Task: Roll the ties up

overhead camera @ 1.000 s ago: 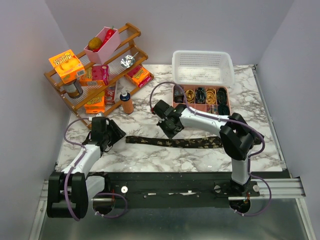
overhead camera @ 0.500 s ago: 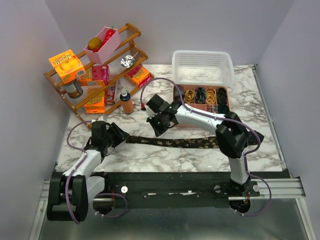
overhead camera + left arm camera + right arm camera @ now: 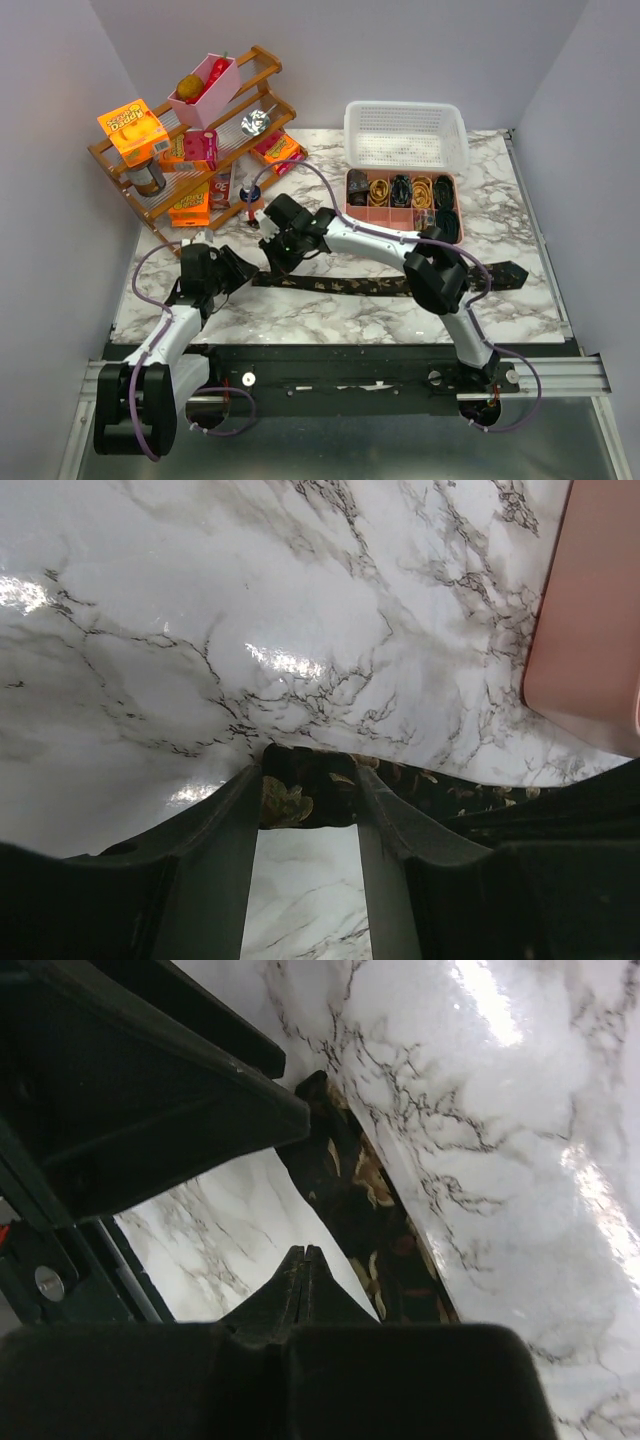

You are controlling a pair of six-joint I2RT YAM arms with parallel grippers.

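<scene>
A long dark tie with a gold-brown pattern lies flat across the marble table, its left end by both grippers. My left gripper is open at that end. In the left wrist view the tie's end sits between the fingertips, and the right finger covers the cloth running off to the right. My right gripper hovers just beyond the same end, shut and empty. Its closed tips hang over bare marble beside the tie.
A pink divided tray holding several coiled ties stands at the back right, with a white basket behind it. A wooden rack of snack boxes and a small brown bottle occupy the back left.
My right arm has swept left along the tie, from its middle to its left end. My left gripper has slid right onto that end, its jaws narrowing.
</scene>
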